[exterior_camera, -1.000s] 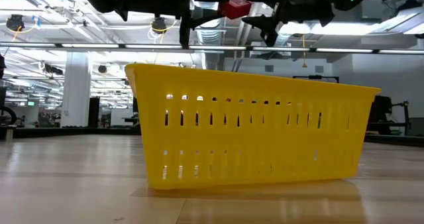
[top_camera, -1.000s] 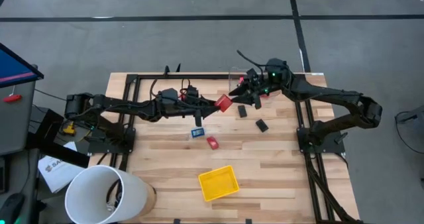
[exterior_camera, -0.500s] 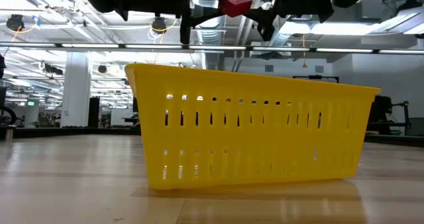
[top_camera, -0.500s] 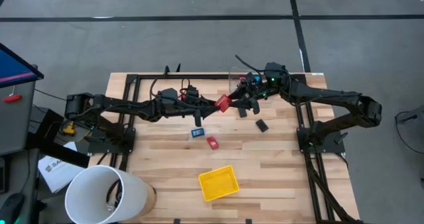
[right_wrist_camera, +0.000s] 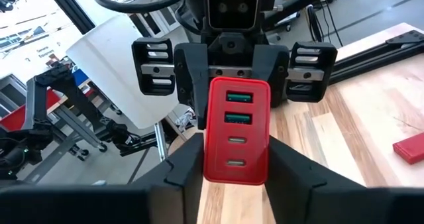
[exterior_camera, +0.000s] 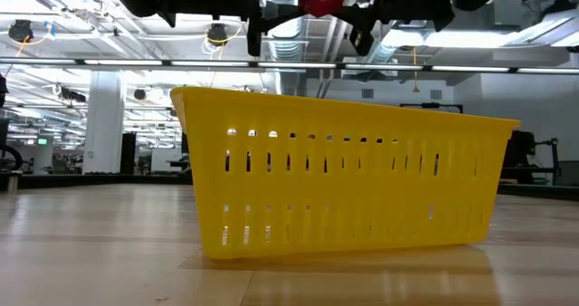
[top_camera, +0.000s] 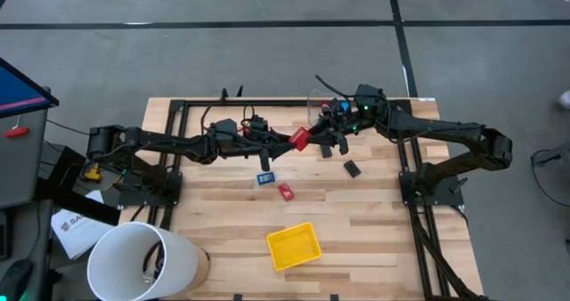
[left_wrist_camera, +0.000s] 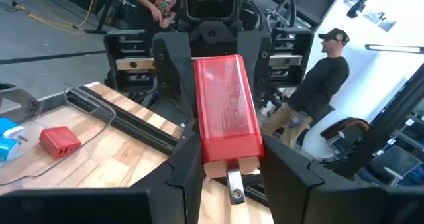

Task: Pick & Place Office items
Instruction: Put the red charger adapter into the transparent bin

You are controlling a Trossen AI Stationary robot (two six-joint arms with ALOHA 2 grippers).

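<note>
- The left gripper [top_camera: 287,139] and the right gripper [top_camera: 322,137] meet above the table [top_camera: 223,207], on the far side of the yellow tray [top_camera: 294,247], with one red charger [top_camera: 301,139] between them.
- In the left wrist view the left gripper [left_wrist_camera: 228,168] clamps the plug end of the red charger [left_wrist_camera: 227,118]; the metal prong sticks out between its fingers [left_wrist_camera: 185,174].
- In the right wrist view the right gripper [right_wrist_camera: 235,164] has its fingers [right_wrist_camera: 182,168] on either side of the red charger's [right_wrist_camera: 236,134] port end; they look closed against it, so both grippers hold the same piece.
- In the low view the red charger [exterior_camera: 318,2] hangs well above the yellow tray [exterior_camera: 344,179], off the wood.
- A blue-and-white piece [top_camera: 265,178] lies on the table beyond the yellow tray, toward the left arm's side.
- A small red piece [top_camera: 285,191] lies just beside it, nearer the yellow tray.
- A black piece [top_camera: 353,168] lies beyond the yellow tray on the right arm's side, apart from the other two.
- A clear plastic box [top_camera: 315,102] stands at the table's far edge, behind the grippers and well apart from the yellow tray.
- A white bucket [top_camera: 142,261] stands off the table's near corner on the left arm's side.
- In the left wrist view, people [left_wrist_camera: 324,75] stand in the room beyond the table.
</note>
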